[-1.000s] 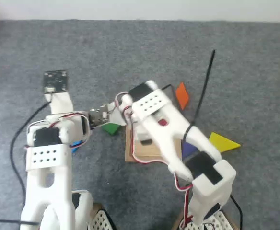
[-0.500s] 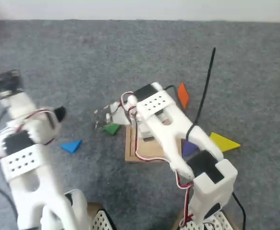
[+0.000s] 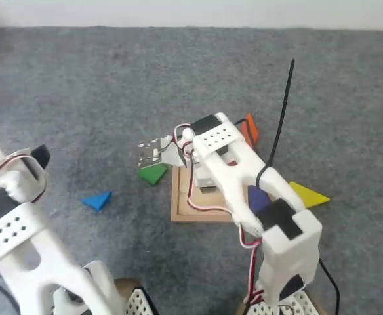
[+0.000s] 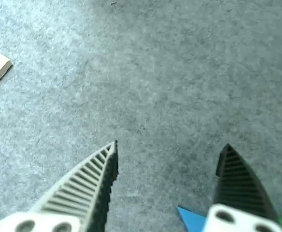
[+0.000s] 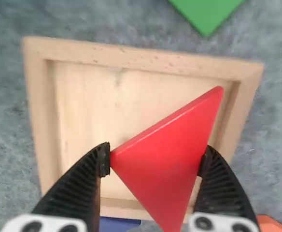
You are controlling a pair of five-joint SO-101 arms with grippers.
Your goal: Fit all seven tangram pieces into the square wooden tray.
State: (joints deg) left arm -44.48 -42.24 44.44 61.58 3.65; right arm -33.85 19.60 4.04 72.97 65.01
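Right jaws clamped on one red triangle (image 5: 166, 162) over one tray (image 5: 131, 56); left jaws apart.

Wooden tray (image 3: 177, 203) largely hidden under right arm (image 3: 237, 177); blue triangle (image 4: 193, 221) cut by edge.

Six pieces (image 3: 153, 174) (image 3: 98, 200) (image 3: 249, 130) (image 3: 306, 194) (image 3: 257, 197) (image 5: 165, 174); one tray (image 3: 176, 203)

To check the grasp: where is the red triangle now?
In the right wrist view, the red triangle is clamped in the right gripper over the wooden tray, with the green piece beyond its rim.
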